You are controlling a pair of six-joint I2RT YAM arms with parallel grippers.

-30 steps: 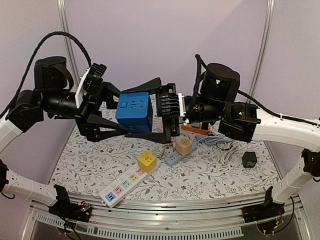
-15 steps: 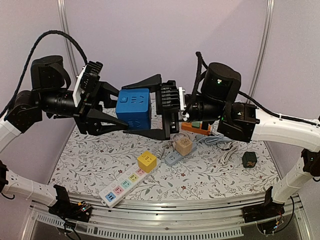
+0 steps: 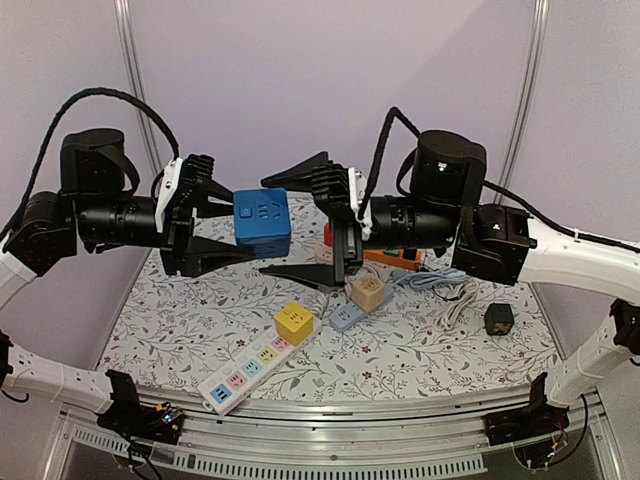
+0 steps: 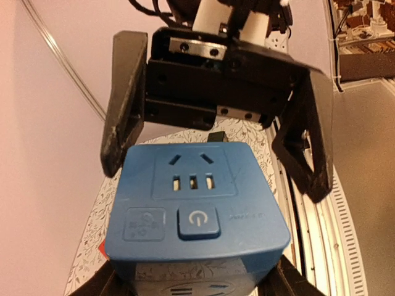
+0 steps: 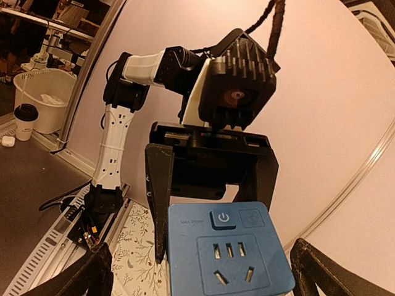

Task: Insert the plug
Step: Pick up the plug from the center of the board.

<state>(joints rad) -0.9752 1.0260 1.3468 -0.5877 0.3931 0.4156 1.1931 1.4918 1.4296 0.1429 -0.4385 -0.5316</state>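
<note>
**Top external.**
- Blue socket cube (image 3: 262,220): aloft, clamped between the fingers of the left gripper (image 3: 232,225).
- Right gripper (image 3: 270,226): jaws spread wide, one finger above the cube and one below. Whether they touch it cannot be told.
- Below the cube, on the table (image 3: 160,320): yellow cube (image 3: 294,322), white power strip (image 3: 245,378), tan adapter (image 3: 367,290), white cable (image 3: 450,295).
- Plug: not identifiable for certain; neither gripper carries one.
- Containers near the cube: none.

**Left wrist.**
- The cube's socket face is turned toward the camera, and the right gripper's fingers flank its far end.
- Risk, as a judgement: if the right gripper closes off-centre, it could twist the cube out of the left gripper's hold. The cube would then drop onto the white power strip beneath.

**Right wrist.**
- Far left of the cube, off the table: white bin (image 5: 37,92), something white and crumpled inside.
- Lidded cup (image 5: 26,114) stands just beside the bin.
</note>
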